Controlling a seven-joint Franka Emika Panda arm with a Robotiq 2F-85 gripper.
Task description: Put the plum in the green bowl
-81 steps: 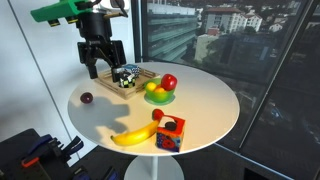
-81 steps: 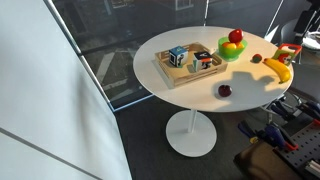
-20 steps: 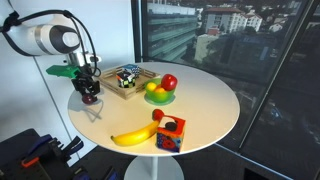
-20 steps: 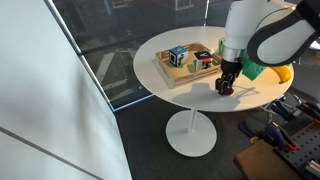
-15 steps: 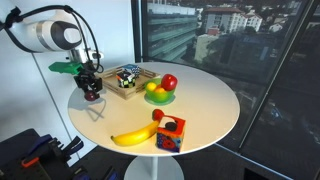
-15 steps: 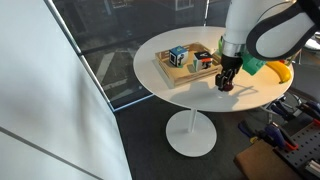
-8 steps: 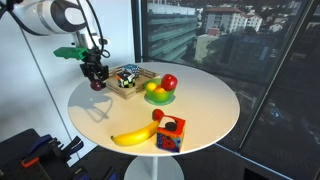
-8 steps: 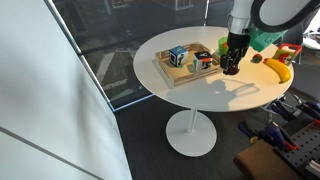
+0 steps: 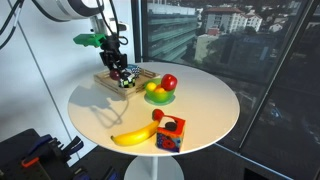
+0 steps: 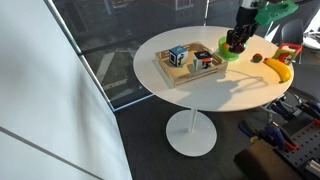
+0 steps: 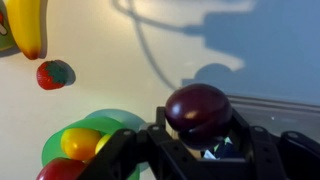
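Round white surface [image 9: 200, 100]: rimless. Shallow bright green bowl [image 9: 166, 100]: crowded with yellow and red fruit [image 9: 156, 91]. Black gripper [image 9: 119, 70]: clamped on small dark maroon plum [image 11: 198, 108], airborne, not centred over bowl. Risk: early release, plum bounces off fruit, rolls off surface.

I can't read any words or numbers on anything here. The bright toy box [image 9: 169, 133] near the edge of the table [image 9: 205, 100] shows only patches of colour. The patterned cube [image 10: 178, 56] in the wooden tray [image 10: 190, 73] is too small to tell.
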